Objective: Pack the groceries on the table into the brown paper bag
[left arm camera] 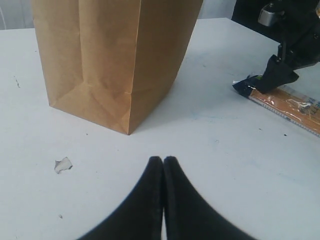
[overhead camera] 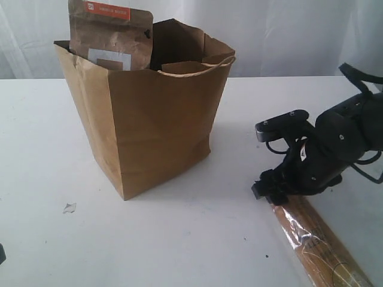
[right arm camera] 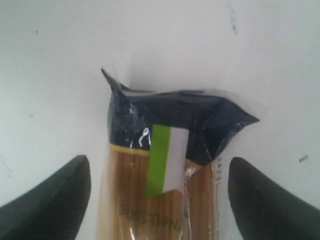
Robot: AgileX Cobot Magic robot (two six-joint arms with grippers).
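With my right gripper (right arm camera: 158, 175) released astride the spaghetti pack (right arm camera: 172, 117), I should clench squarely, then carry to the brown paper bag (overhead camera: 155, 119) at ten o'clock. My left gripper (left arm camera: 163, 162) is clenched and empty.

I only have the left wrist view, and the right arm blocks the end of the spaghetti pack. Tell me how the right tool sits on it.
Observer: The right tool is open. Its fingers are spread on either side of the blue-ended spaghetti pack, with a gap on both sides, so it has not yet closed on the pack.
Operator: Now report what is in the bag. My view cuts off its top.
Observer: The brown pouch with white square stands in the brown paper bag, at the left of the exterior view. Its upper part sticks up above the rim.
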